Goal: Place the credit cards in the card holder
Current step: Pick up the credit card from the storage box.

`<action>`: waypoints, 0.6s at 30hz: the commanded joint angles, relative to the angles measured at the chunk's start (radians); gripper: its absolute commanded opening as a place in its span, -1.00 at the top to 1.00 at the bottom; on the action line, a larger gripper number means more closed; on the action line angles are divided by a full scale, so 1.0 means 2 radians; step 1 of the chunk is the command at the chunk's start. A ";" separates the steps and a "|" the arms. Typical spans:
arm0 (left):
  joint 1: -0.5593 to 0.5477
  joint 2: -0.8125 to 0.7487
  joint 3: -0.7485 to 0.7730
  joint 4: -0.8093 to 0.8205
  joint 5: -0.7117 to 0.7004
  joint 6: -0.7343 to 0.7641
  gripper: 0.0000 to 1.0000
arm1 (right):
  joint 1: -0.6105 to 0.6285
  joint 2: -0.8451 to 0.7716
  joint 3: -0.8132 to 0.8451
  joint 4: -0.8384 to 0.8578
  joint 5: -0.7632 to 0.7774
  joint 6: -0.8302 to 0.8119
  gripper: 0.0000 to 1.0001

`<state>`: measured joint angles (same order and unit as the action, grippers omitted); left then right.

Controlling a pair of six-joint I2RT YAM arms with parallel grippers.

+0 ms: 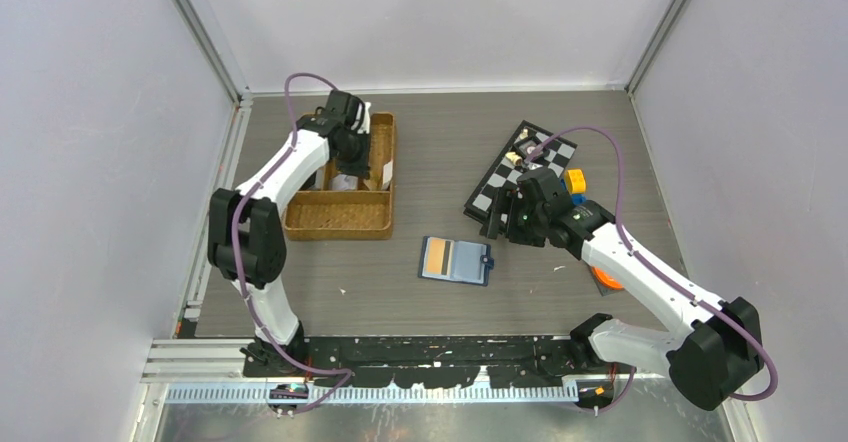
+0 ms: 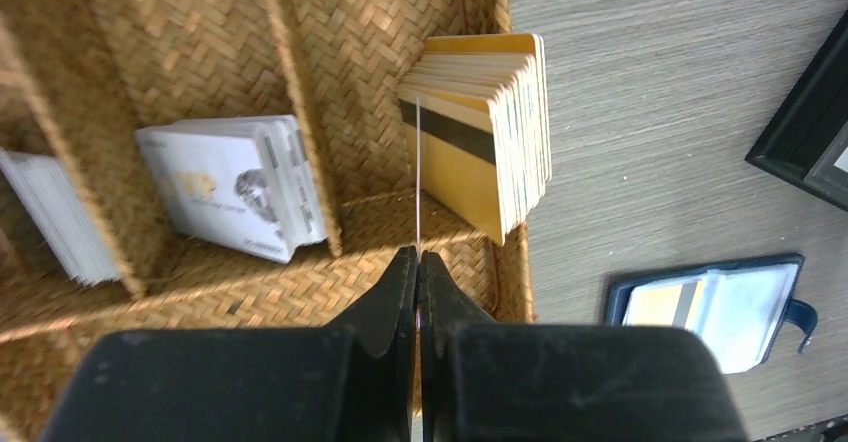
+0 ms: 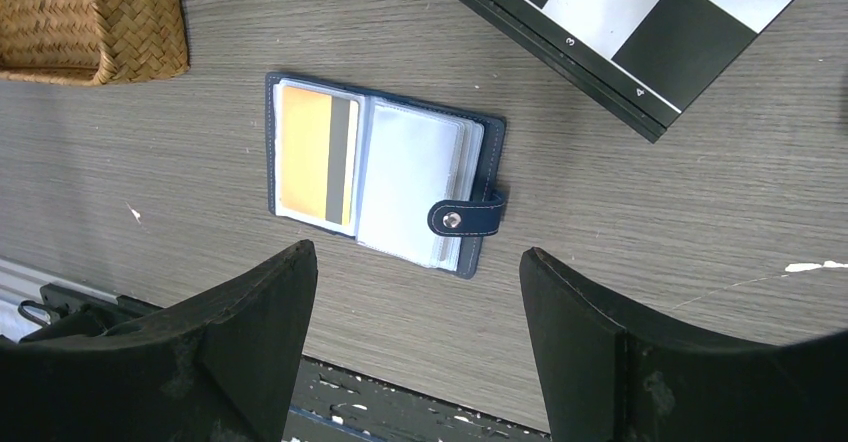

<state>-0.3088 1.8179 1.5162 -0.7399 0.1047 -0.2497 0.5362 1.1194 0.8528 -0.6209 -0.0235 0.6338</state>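
My left gripper (image 2: 418, 254) hangs over the brown wicker tray (image 1: 340, 227), shut on a single credit card (image 2: 417, 182) that shows edge-on as a thin white line. Just beyond it an orange-tan stack of credit cards (image 2: 490, 132) stands in the tray's end compartment, and white stacks (image 2: 235, 187) lie in the compartments alongside. The navy card holder (image 1: 456, 260) lies open on the table with an orange card (image 3: 305, 152) in its left pocket and its snap tab on the right. My right gripper (image 3: 415, 252) hovers open above the holder (image 3: 385, 177), holding nothing.
A black-and-white checkerboard (image 1: 520, 167) lies at the back right with small pieces on it. A yellow block (image 1: 575, 180) and an orange object (image 1: 605, 280) sit near the right arm. The black rail (image 3: 420, 407) runs along the table's near edge.
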 commanded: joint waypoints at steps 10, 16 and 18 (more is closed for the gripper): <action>-0.008 -0.149 0.013 -0.029 0.054 0.046 1.00 | -0.001 -0.077 0.047 -0.007 -0.016 -0.054 -0.61; -0.047 -0.191 -0.002 -0.042 0.203 0.077 1.00 | -0.001 -0.140 0.041 0.039 -0.152 -0.088 -0.63; -0.078 -0.193 -0.010 -0.049 0.260 0.096 1.00 | -0.002 -0.153 0.043 0.053 -0.197 -0.087 -0.67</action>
<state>-0.3702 1.4647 1.5158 -0.7967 0.3420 -0.1444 0.5346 0.8684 0.9051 -0.6144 -0.1894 0.5064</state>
